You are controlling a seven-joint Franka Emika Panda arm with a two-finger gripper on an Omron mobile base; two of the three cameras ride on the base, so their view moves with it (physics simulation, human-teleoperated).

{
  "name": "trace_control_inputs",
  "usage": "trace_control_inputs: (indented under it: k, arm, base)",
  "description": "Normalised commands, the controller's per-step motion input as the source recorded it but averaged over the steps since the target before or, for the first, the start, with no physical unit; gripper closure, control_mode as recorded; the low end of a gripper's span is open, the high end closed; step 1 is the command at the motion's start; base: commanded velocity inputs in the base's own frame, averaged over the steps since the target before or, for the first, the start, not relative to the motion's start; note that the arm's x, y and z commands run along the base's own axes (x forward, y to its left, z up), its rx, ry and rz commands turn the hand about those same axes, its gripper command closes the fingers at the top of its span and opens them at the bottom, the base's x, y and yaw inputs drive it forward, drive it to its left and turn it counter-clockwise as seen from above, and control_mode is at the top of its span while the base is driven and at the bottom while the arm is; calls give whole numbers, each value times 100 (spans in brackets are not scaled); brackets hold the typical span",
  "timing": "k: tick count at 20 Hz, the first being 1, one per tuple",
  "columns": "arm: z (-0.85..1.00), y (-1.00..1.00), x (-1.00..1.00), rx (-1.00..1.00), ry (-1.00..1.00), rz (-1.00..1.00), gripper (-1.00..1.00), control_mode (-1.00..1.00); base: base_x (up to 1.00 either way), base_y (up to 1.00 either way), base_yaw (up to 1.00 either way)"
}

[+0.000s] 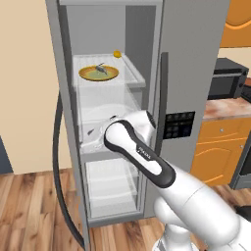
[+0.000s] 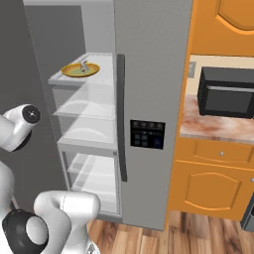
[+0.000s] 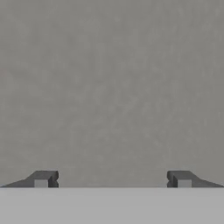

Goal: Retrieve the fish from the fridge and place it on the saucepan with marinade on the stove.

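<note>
The fish is small and grey-silver. It lies on a round yellow-orange plate on the upper shelf of the fridge, whose left door is swung open. My arm is outside the fridge, in front of the open left door, and its own links cover the hand there. In the hand view my gripper is open, its fingertips far apart, with nothing between them and a plain grey surface ahead. The saucepan is out of view. A dark sliver at the lower right may be the stove; I cannot tell.
A tiny orange ball sits at the back of the upper shelf. The open door with its dark handle stands to the left. A black microwave rests on a counter over orange cabinets on the right.
</note>
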Motion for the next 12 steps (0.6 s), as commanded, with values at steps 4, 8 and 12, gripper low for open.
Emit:
trace_control_inputs:
  k: [4,8,12]
  arm:
    - [64,-35,-9,0,-5,-20,-100,-100]
    - [100,-96,-25,0,-1,-45,-100,-100]
    - [64,-100,-28,-3,3,-47,-100,-100]
  base:
    - [0,0,0]
    - [0,0,0]
    - [0,0,0]
